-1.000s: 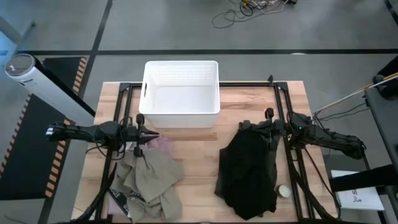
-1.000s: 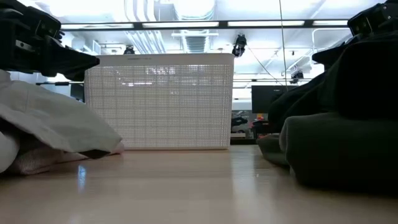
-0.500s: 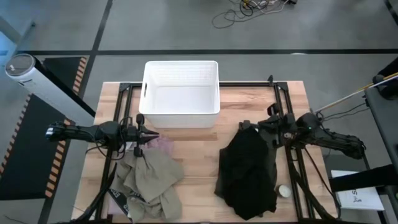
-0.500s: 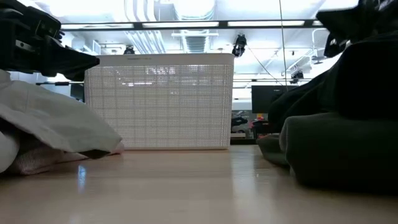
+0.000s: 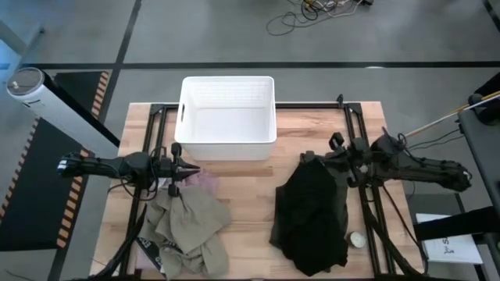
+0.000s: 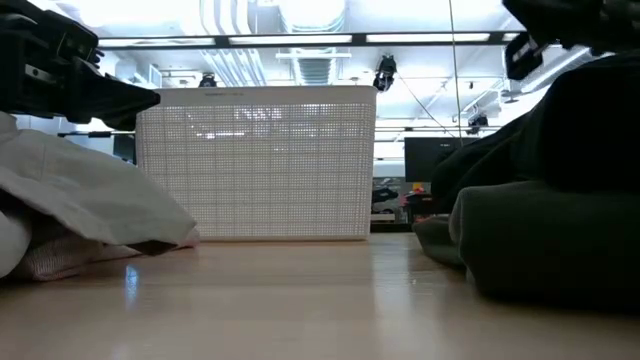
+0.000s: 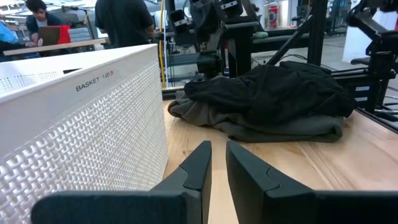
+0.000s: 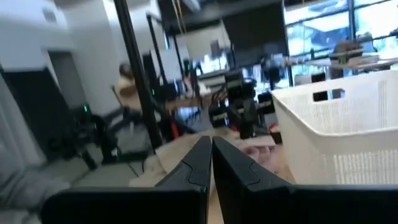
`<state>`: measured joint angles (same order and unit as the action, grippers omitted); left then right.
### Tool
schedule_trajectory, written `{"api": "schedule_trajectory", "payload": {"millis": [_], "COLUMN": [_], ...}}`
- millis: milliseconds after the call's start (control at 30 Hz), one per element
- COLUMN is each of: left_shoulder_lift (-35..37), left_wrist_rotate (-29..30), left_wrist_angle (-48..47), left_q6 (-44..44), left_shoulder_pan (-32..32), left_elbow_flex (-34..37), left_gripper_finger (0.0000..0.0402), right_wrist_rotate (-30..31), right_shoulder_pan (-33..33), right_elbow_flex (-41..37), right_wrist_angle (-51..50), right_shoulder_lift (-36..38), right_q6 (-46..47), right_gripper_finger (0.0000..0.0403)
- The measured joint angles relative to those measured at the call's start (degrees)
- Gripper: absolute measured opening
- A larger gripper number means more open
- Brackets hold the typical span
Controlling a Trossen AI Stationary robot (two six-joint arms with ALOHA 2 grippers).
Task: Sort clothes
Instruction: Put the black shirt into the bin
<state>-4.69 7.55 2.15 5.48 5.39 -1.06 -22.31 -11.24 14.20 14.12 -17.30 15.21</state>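
A heap of black clothes point(image 5: 312, 215) lies on the table's right half; in the left wrist view it point(image 7: 273, 93) rests on a dark olive garment point(image 7: 267, 129). A khaki-tan heap point(image 5: 187, 226) lies at the near left, with a pale pink garment point(image 5: 206, 181) under its far edge. My left gripper point(image 5: 187, 170) hovers above the far end of the khaki heap, its fingers point(image 7: 202, 163) nearly together and empty. My right gripper point(image 5: 342, 160) is raised above the far right part of the black heap, shut and empty point(image 8: 210, 146).
A white plastic bin point(image 5: 228, 117) stands at the table's far middle, between the two arms. A small white round thing point(image 5: 356, 240) lies near the black heap's near right corner. Black frame rails point(image 5: 367, 211) run along both sides of the table. Bare wood point(image 5: 250, 195) shows between the heaps.
My right gripper has risen off the black heap and drawn back a little toward the table's right edge, the arm stretching out more level. The black heap has stayed where it lay. My left arm has kept still.
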Motion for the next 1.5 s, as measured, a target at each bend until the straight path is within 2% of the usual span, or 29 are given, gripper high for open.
{"api": "schedule_trajectory", "payload": {"millis": [133, 300, 533, 700, 767, 967, 1100, 1300, 1500], "left_shoulder_lift": [-0.12, -0.13, -0.15, -0.22, -0.28, -0.35, -0.48, -0.48, -0.48], "left_wrist_rotate": [0.00, 0.00, 0.00, 0.00, 0.00, 0.00, 0.00, 0.00, 0.00], "left_wrist_angle": [0.00, -0.02, -0.02, -0.02, -0.02, -0.02, -0.02, -0.02, -0.04], "left_q6": [0.01, 0.00, 0.00, -0.01, 0.00, -0.02, 0.00, -0.02, -0.02], "left_shoulder_pan": [0.00, 0.00, 0.01, 0.01, 0.01, 0.02, 0.02, 0.00, 0.00], "left_elbow_flex": [-0.02, -0.04, -0.03, -0.04, -0.04, -0.04, -0.04, -0.04, -0.02], "left_gripper_finger": [0.0036, 0.0036, 0.0036, 0.0036, 0.0036, 0.0036, 0.0036, 0.0036, 0.0036], "right_wrist_rotate": [-0.21, 0.54, 11.10, 17.71, 19.39, 19.45, 17.89, 14.71, 14.81], "right_shoulder_pan": [2.25, 6.95, 17.25, 23.06, 24.91, 29.47, 32.09, 34.77, 35.14], "right_elbow_flex": [7.12, 17.79, 32.62, 43.57, 47.31, 57.15, 61.91, 66.17, 66.94], "right_wrist_angle": [-5.02, -19.96, -41.71, -55.24, -58.95, -67.45, -74.70, -80.50, -86.84], "right_shoulder_lift": [-7.27, -16.94, -33.00, -43.70, -47.34, -58.19, -64.84, -73.40, -80.27], "right_q6": [-5.02, -8.03, -3.94, 2.78, 6.28, 15.19, 17.79, 18.83, 16.39], "right_gripper_finger": [0.0000, 0.0000, 0.0000, 0.0000, 0.0000, 0.0005, 0.0041, 0.0139, 0.0222]}}
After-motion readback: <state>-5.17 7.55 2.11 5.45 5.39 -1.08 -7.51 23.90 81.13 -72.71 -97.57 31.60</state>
